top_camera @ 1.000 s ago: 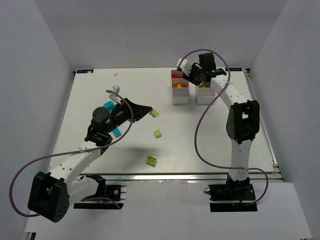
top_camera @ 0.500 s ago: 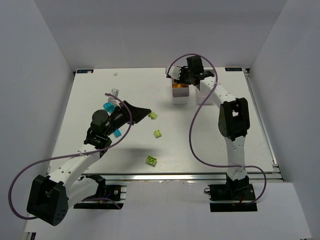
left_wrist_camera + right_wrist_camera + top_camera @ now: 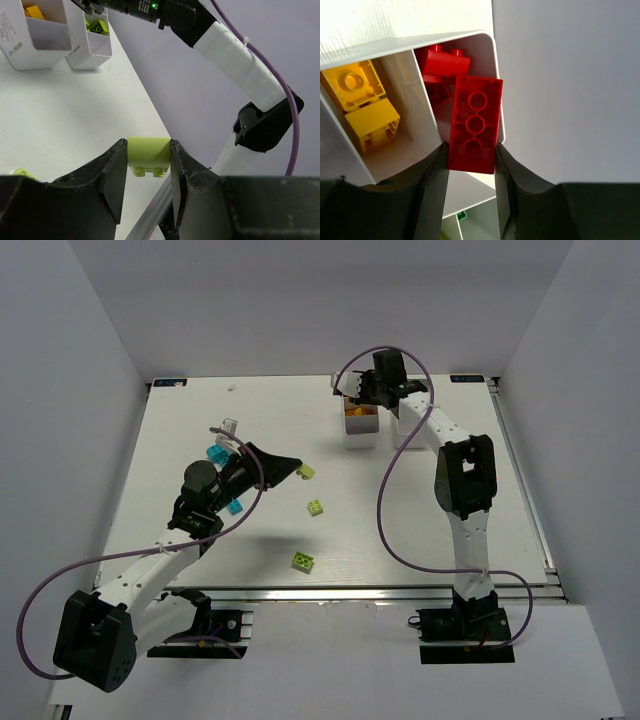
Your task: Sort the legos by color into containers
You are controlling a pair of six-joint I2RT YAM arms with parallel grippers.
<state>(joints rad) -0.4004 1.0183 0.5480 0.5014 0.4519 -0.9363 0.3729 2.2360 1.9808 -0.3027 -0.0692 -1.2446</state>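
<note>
My left gripper [image 3: 300, 471] hovers over the middle of the table, shut on a lime lego [image 3: 148, 151] whose studs face down. Over the far end of the left container [image 3: 360, 437], my right gripper [image 3: 354, 395] is shut on a red lego [image 3: 475, 125]. That red lego hangs above the end compartment [image 3: 487, 55], where other red legos [image 3: 442, 62] lie. Yellow legos [image 3: 360, 100] fill the neighbouring compartment. The second container [image 3: 92, 50] holds lime legos [image 3: 100, 26].
Loose legos lie on the table: a lime one [image 3: 315, 507], a green one [image 3: 302, 561] near the front edge, and two cyan ones [image 3: 216, 453] [image 3: 233, 505] beside my left arm. Purple cables loop off both arms.
My right arm swung left with the red lego, from between the containers to the left container's far end. The left arm has barely moved.
</note>
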